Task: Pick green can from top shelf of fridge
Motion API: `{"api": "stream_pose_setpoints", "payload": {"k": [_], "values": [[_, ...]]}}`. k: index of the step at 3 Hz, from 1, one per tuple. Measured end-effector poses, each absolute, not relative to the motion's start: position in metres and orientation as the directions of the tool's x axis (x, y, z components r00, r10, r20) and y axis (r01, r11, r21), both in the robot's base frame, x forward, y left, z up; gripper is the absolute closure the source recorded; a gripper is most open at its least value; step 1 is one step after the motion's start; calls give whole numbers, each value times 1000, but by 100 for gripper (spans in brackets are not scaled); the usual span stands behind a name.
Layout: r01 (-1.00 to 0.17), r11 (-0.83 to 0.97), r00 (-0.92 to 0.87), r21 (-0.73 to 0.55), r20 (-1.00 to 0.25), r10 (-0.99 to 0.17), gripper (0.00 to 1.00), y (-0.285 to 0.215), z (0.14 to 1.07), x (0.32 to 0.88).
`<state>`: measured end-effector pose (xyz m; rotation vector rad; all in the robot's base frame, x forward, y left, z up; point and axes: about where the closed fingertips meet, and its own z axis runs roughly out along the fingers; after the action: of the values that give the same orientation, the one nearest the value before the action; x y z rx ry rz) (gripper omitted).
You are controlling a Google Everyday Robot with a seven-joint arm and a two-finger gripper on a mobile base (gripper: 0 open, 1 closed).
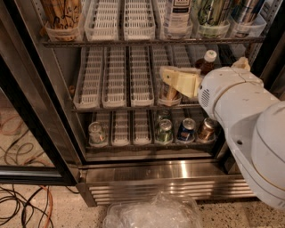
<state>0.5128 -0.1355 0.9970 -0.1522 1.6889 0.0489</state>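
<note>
Black door framing runs down the left side of the fridge, which stands open with three wire racks in view. On the top shelf, from left to right, sit a tub with brown print, two white lane trays, a clear bottle, the green can and a darker can at the far right. The green can stands upright in its lane, just behind the clear front lip, with its long axis vertical. The top edge of the view cuts off its upper part, so only the pale green and white streaked body shows.

One rack lower and right of centre, the cream-coloured gripper reaches leftward in front of the middle rack. It partly covers a copper-coloured can standing behind it. A brown bottle with a white cap stands just to its right. Whether the gripper is spread or pressed together cannot be told from this angle. The bulky white arm fills the right side of the view.

The green can lies above the gripper and somewhat to its right, a full shelf higher, with the front edge of the top shelf between them. The coming move probably calls for rising past that edge and shifting right. The gripper could then meet the can from the front, across its vertical axis.
</note>
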Motion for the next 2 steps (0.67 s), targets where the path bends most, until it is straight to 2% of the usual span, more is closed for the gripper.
{"api": "stream_pose_setpoints", "payload": {"k": [2], "values": [[72,994,-27,-77,-997,-75,0,-207,1005,513]]}}
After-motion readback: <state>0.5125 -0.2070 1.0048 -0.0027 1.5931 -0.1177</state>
